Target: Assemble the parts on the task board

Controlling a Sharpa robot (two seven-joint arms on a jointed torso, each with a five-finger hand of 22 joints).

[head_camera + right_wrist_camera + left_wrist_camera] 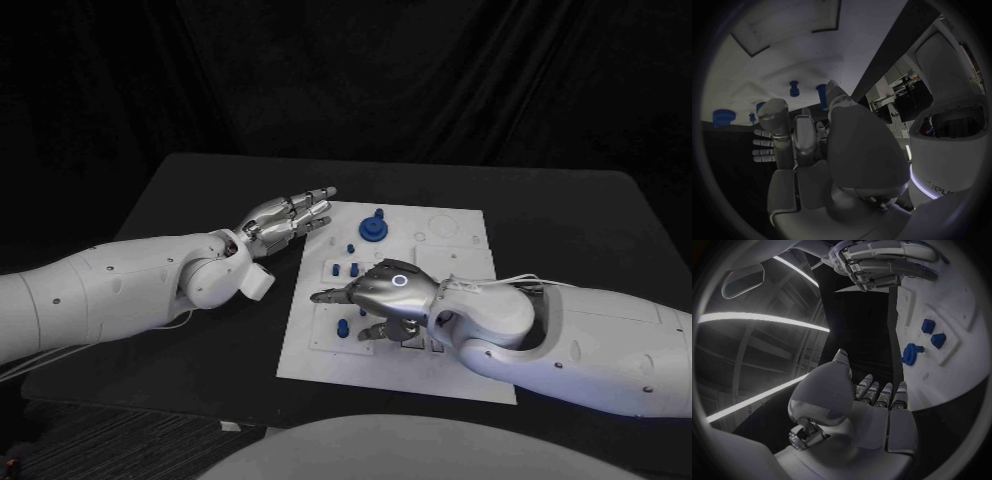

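Head view: the right hand [387, 300] is hovering palm-down over the middle of the white board [459, 375], fingers curled over the small blue pieces [343, 270], likely lining up a pick, though whether it is gripping one I cannot tell, while the left hand [286, 217] is held open and empty just off the board's left edge near the round blue knob [374, 229], probably parked clear. Left wrist view: the left hand [856, 410] is held in the air with fingers stretched toward the board [954, 340], holding nothing. Right wrist view: the right hand [820, 150] is hanging bent over blue pieces [794, 89] standing in the board [761, 50], its grasp hidden.
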